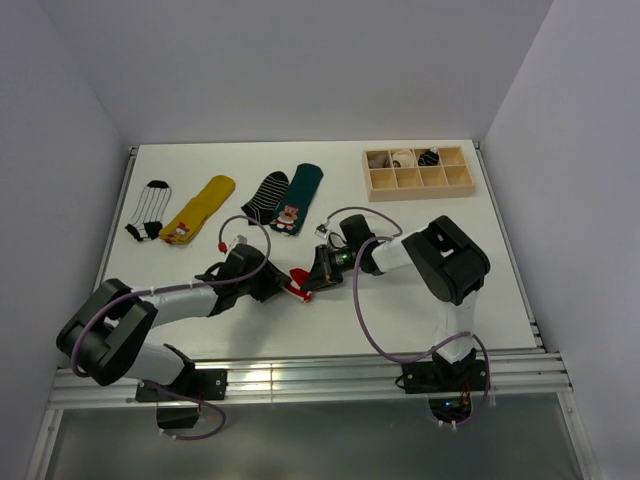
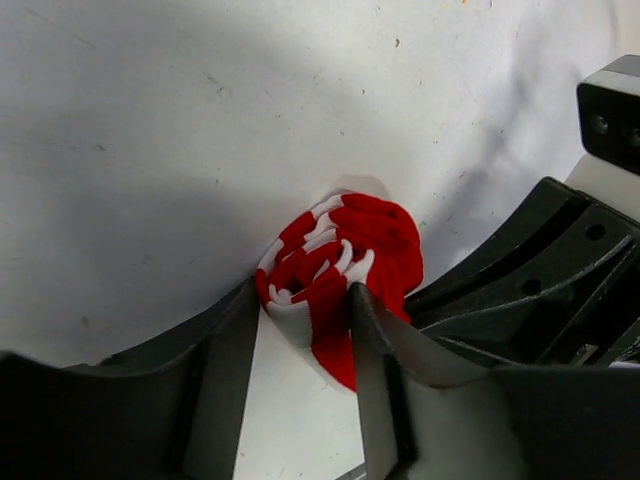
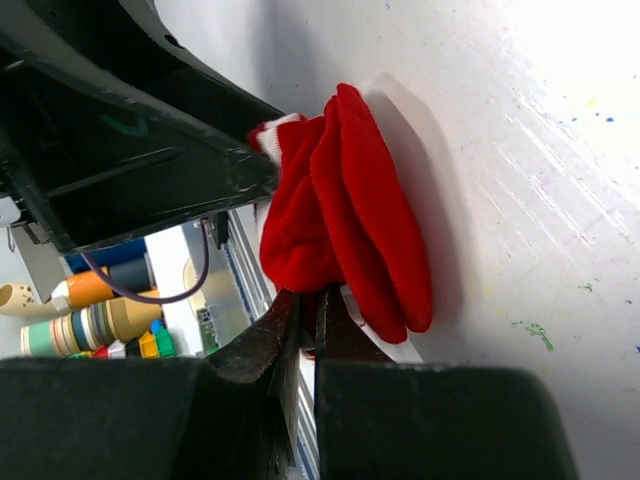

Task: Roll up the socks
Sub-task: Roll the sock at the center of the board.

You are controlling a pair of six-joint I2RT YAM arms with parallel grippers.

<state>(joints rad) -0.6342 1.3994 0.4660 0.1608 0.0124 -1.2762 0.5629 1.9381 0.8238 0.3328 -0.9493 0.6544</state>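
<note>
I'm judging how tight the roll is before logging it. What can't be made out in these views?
- Top view: red-and-white sock mostly covered by the left gripper and right gripper, and too small to judge.
- Left wrist view: the roll's lower part hidden between the fingers.
- Right wrist view: the striped end hidden behind the left gripper's dark body.
- Top view: what fills the wooden tray's back compartments is too small to identify.

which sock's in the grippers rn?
The red-and-white striped sock, coiled into a roll between the left gripper and right gripper. The other four socks lie flat farther back, untouched.
</note>
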